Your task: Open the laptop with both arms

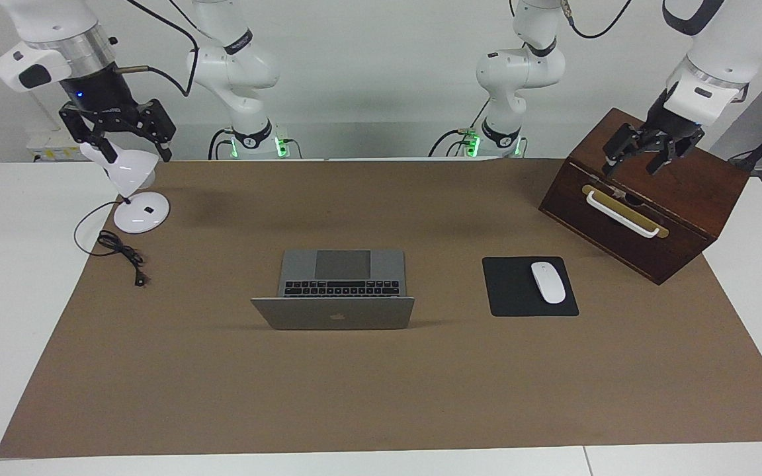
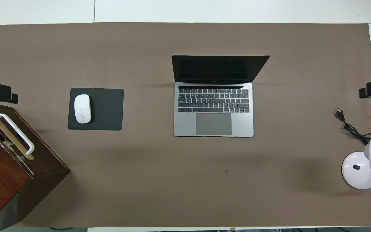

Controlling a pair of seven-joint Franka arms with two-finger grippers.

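One laptop [image 1: 333, 291], lid already up, keyboard and trackpad facing the robots, sitting mid-table on the brown mat [image 1: 381, 396]; in the overhead view its dark screen stands tilted back, farther from the robots than the keys; nothing touching it.

Two arms, two grippers, both raised and well apart from the laptop; left gripper [image 1: 643, 155] hangs over the top of the wooden box [image 1: 685, 198] at the left arm's end of the table, jaws spread wide, nothing between them; right gripper [image 1: 118, 135] hangs over the lamp's head at the right arm's end, jaws also spread, empty; cannot tell if a fingertip grazes the lamp shade, it overlaps it in the facing view.

Others, counted: one black mouse pad [image 1: 520, 291] beside the laptop toward the left arm's end; one white mouse [image 1: 548, 282] lying on it; one dark wooden box with one white handle [image 1: 621, 213] on a brass plate, box set at an angle, nearer the robots than the pad; one white desk lamp [image 1: 133, 192], round base on the mat's corner; one black cord [image 1: 120, 254] with plug trailing from it across the mat edge.

Between either gripper and the laptop: bare mat, save for the mouse pad and mouse on the left gripper's side, no obstacle.
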